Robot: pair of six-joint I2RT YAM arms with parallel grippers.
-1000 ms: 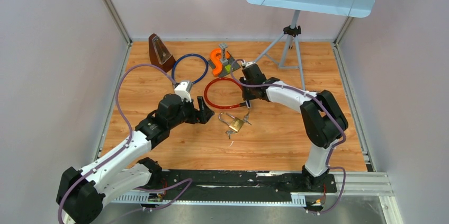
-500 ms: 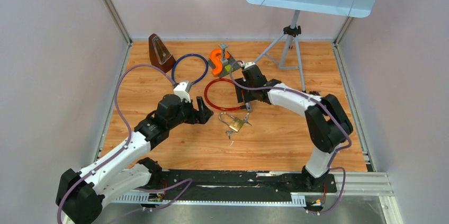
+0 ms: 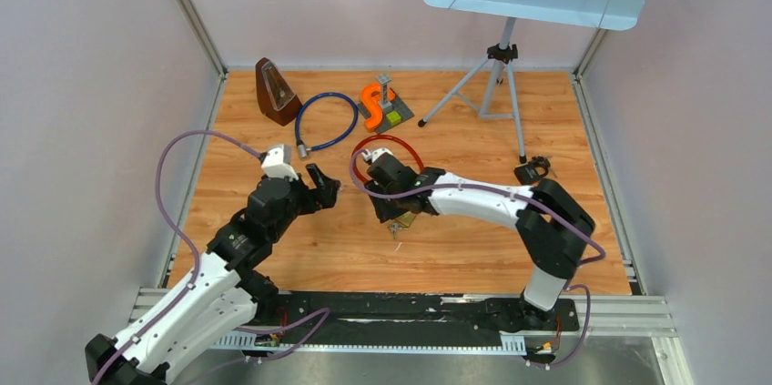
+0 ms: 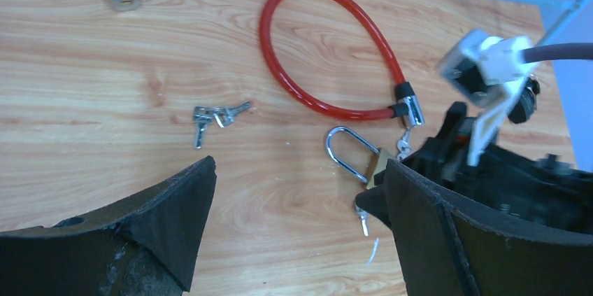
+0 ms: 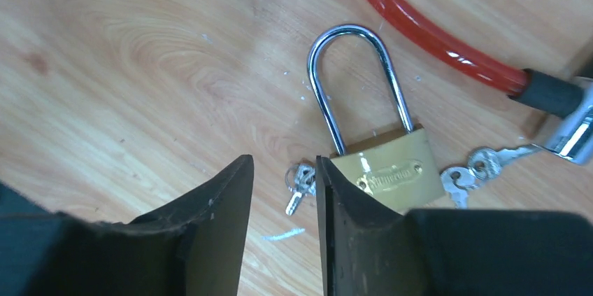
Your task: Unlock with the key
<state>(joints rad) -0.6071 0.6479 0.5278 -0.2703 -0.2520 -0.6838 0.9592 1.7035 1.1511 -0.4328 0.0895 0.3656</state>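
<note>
A brass padlock (image 5: 388, 170) with a steel shackle (image 5: 356, 79) lies flat on the wooden table; in the left wrist view the padlock (image 4: 347, 152) is half hidden behind my right arm. My right gripper (image 5: 283, 163) hovers low at the padlock's left side, jaws a narrow gap apart with nothing between them. A small key bunch (image 5: 299, 180) lies on the wood just past its fingertips, against the padlock's corner. From above, the right gripper (image 3: 391, 207) covers most of the padlock (image 3: 407, 219). My left gripper (image 3: 319, 187) stands wide open and empty to the left.
More keys (image 5: 468, 170) lie right of the padlock, and another bunch (image 4: 213, 115) lies to its left. A red cable lock (image 3: 382, 144), blue cable lock (image 3: 323, 121), metronome (image 3: 276, 92), orange clamp (image 3: 373, 105) and music stand tripod (image 3: 496, 85) stand behind.
My right arm swung from the red cable's end back and left, over the padlock; its jaws widened, then narrowed. My left arm pulled back to the left.
</note>
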